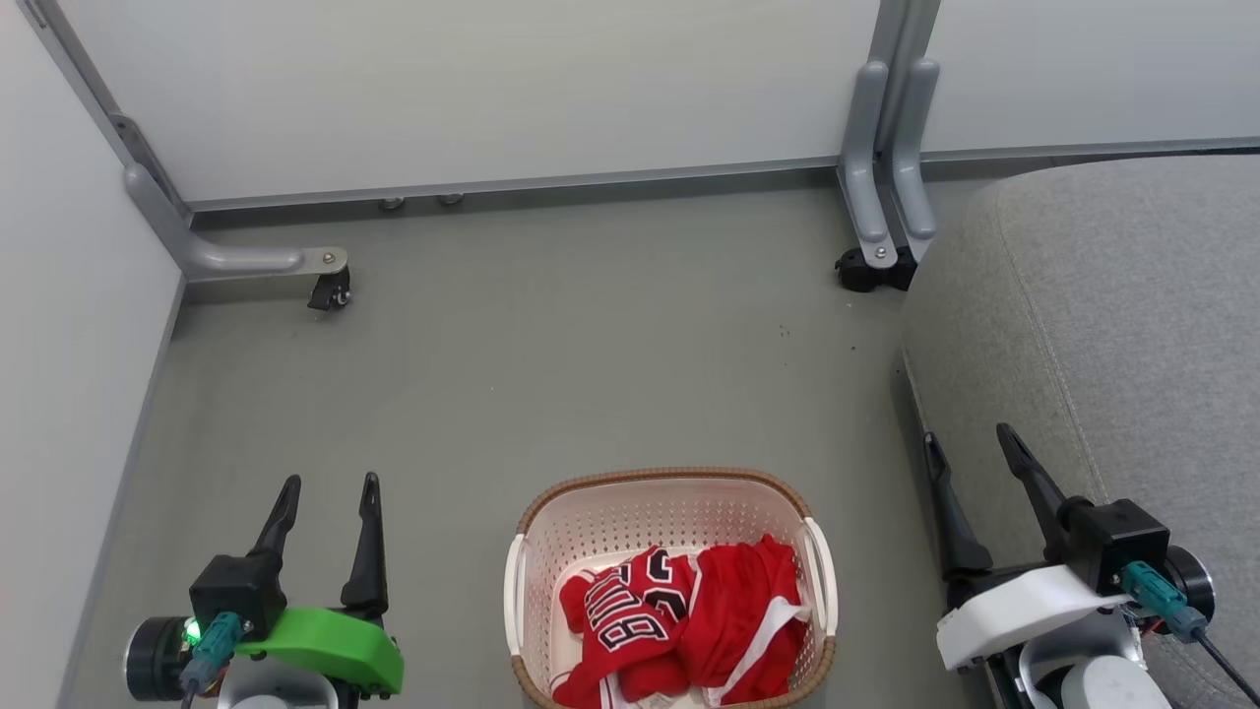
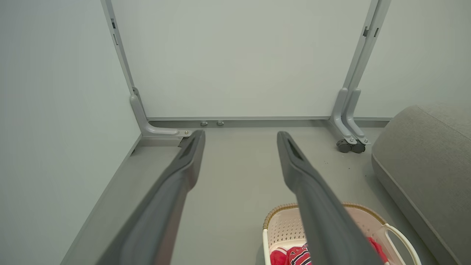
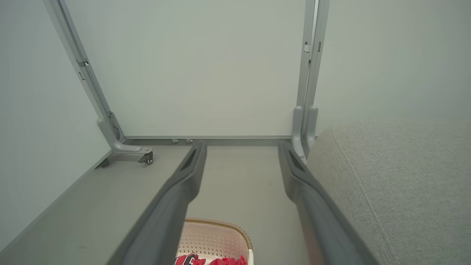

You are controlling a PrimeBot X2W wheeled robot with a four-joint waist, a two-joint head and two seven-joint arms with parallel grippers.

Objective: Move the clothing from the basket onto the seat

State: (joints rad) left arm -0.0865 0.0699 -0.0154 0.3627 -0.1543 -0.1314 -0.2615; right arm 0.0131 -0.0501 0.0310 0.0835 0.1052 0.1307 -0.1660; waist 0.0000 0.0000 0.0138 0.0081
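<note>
L tool [image 1: 330,480] & R tool [image 1: 966,433] wide, empty; crumpled red clothing [image 1: 679,620] w/ white stripes in cream basket [image 1: 630,524]

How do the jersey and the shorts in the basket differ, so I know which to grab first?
The jersey carries black-and-white lettering; the shorts are plain red with a white stripe. The jersey lies on the robot's left side of the basket, the shorts on its right, nearer the seat. Both are red, crumpled and touching each other in the basket's near half.
</note>
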